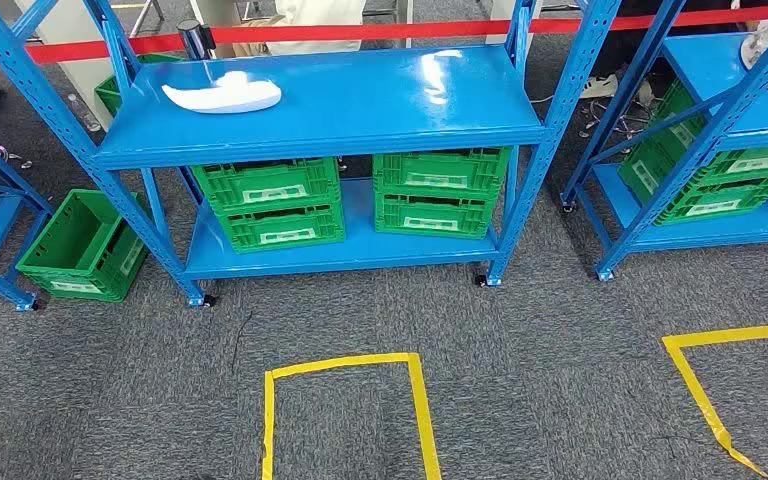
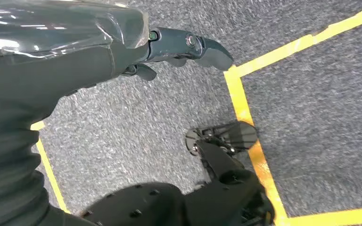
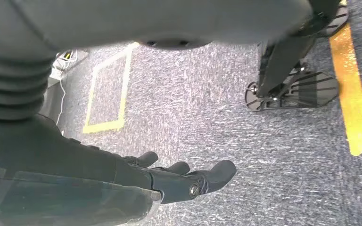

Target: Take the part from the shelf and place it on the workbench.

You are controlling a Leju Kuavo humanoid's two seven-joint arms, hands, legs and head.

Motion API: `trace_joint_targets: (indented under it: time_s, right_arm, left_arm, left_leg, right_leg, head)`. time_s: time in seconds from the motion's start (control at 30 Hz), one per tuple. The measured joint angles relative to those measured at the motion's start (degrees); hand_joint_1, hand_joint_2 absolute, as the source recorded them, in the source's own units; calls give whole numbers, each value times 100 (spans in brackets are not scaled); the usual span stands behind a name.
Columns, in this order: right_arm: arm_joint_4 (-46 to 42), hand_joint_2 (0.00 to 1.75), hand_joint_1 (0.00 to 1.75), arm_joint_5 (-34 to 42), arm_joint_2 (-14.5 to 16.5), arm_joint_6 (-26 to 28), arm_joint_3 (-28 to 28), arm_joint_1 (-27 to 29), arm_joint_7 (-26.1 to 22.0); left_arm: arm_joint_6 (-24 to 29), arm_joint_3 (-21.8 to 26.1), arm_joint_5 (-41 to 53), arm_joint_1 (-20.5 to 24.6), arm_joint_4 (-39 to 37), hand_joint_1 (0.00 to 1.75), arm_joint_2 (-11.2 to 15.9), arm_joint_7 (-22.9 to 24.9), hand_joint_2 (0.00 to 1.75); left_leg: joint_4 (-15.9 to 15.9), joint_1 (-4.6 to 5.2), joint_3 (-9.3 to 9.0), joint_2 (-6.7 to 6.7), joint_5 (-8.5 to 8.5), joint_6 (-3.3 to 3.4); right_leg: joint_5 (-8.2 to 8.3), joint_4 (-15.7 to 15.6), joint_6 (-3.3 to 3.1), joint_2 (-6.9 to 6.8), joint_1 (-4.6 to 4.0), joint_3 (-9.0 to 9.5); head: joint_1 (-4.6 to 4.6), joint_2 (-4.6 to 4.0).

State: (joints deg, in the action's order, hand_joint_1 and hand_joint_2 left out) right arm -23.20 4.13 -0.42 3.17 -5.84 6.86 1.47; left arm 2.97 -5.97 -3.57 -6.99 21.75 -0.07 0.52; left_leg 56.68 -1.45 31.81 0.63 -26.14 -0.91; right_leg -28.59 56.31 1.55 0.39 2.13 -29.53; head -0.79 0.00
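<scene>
The white curved plastic part (image 1: 224, 95) lies on the blue metal shelf (image 1: 360, 110); green slotted plastic crates (image 1: 270, 203) are stacked below. The left hand (image 2: 169, 52) and the right hand (image 3: 179, 179) hold nothing, fingers extended.

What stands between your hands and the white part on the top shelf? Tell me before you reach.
Nothing visible blocks it. The white part lies alone on the top shelf, toward its left end. The left hand and right hand hang over the carpet, holding nothing. The workbench is out of view.
</scene>
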Motion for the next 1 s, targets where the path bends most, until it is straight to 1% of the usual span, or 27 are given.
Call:
trace_joint_targets:
  time_s: [0.03,0.07,0.13,0.6,0.7,0.8,0.9,0.93,1.0]
  right_arm:
    - [3,0,0,42,-4,33,-52,-17,20]
    - [8,0,0,83,-9,67,-105,-34,37]
    - [26,0,0,247,-27,200,-323,-107,114]
    - [193,0,0,1361,-193,1136,-1925,-657,663]
    - [222,0,0,1581,-227,1338,-2200,-740,755]
    - [260,0,0,1773,-267,1548,-2486,-812,795]
    - [291,0,0,1858,-297,1717,-2708,-863,772]
    - [301,0,0,1868,-308,1760,-2765,-875,755]
    - [317,0,0,1872,-323,1818,-2858,-894,718]
  left_arm:
    - [30,-46,-41,13,0,0,1,4,116]
    - [61,-92,-84,26,-1,0,4,8,87]
    - [185,-280,-262,82,-3,0,15,23,0]
    - [1034,-1603,-1621,542,-98,0,154,30,0]
    - [1195,-1776,-1950,638,-100,0,180,-80,0]
    - [1315,-1891,-2282,747,78,0,237,-321,0]
    - [1334,-1910,-2484,808,534,0,306,-562,131]
    - [1315,-1910,-2517,821,717,0,325,-629,131]
    - [1242,-1909,-2562,843,1073,0,353,-743,44]
  left_leg:
    - [0,0,0,0,0,0]
    - [0,0,0,0,0,0]
    - [0,0,0,0,0,0]
    - [1,0,-1,0,2,1]
    - [3,0,-2,1,3,2]
    - [3,0,-2,1,4,3]
    - [3,0,-2,0,6,5]
    - [3,1,-2,0,6,5]
    - [4,1,-2,1,6,5]
  right_leg:
    - [0,0,0,0,0,0]
    - [0,0,0,0,0,0]
    - [0,0,0,0,0,2]
    - [1,1,1,0,0,9]
    - [2,1,1,0,0,8]
    - [3,1,3,0,0,8]
    - [4,1,4,0,0,11]
    - [4,1,4,0,0,11]
    - [4,1,4,0,1,12]
  head:
    - [0,0]
    - [0,0]
    - [0,0]
    - [0,0]
    - [0,0]
    - [0,0]
    - [0,0]
    - [0,0]
    - [0,0]
